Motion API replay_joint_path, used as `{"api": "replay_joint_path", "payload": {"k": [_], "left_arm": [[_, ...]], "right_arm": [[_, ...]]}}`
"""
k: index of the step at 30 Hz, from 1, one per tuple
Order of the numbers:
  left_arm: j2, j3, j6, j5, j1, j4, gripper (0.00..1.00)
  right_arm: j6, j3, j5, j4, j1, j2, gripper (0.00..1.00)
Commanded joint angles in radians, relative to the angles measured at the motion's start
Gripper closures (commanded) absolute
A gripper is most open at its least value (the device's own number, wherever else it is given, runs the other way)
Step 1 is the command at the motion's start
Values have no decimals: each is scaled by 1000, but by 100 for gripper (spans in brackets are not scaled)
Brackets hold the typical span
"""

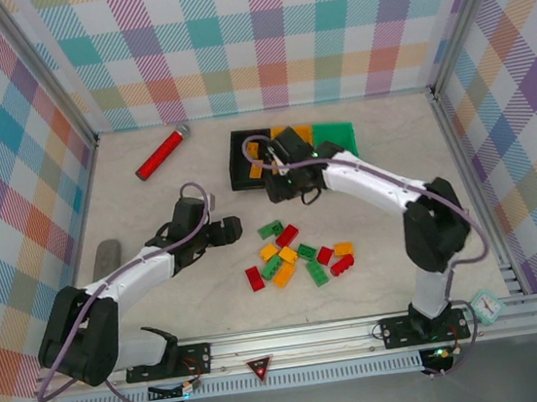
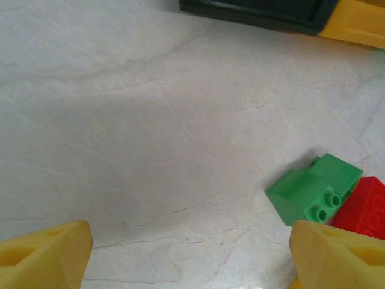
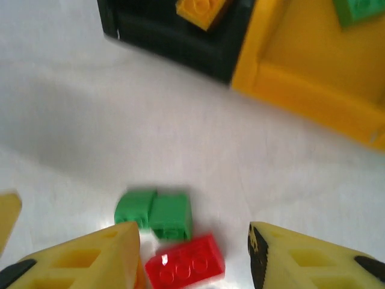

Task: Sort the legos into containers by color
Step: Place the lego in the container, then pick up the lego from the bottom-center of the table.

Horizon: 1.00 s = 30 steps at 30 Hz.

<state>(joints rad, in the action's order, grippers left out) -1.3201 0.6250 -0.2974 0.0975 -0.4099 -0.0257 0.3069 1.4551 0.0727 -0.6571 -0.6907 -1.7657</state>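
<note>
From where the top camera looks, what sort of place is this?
Probably a robot test cell, not a home: plaid cloth walls on a metal frame enclose a table, two robot arms are bolted to a rail at its near edge, and legos lie loose near the containers.

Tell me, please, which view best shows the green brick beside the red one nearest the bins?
Left wrist: the green brick is sharp, studs visible. Right wrist shows it blurred; top external, tiny.

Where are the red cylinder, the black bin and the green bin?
red cylinder (image 1: 160, 155), top view, middle of its red body.
black bin (image 1: 236, 162), top view, its left wall.
green bin (image 1: 344, 131), top view, near its right rim.
</note>
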Motion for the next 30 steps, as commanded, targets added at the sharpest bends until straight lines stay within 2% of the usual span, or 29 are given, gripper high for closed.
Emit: {"api": "replay_joint_path", "payload": {"k": [1,5,12,19,30], "left_arm": [[-31,21,3,117,6,63,14],[-62,26,-2,167,1,91,14],[-65,27,3,165,0,86,14],[-71,30,4,164,0,83,14],[-75,32,3,166,0,82,13]], "right_arm": [[76,-159,-76,47,-16,67,48],[97,-286,-82,47,-70,129,48],[-31,-401,-78,10,-99,169,42],[-127,-386,-72,-26,-101,131,40],[-146,-367,-69,-7,-116,38,41]]}}
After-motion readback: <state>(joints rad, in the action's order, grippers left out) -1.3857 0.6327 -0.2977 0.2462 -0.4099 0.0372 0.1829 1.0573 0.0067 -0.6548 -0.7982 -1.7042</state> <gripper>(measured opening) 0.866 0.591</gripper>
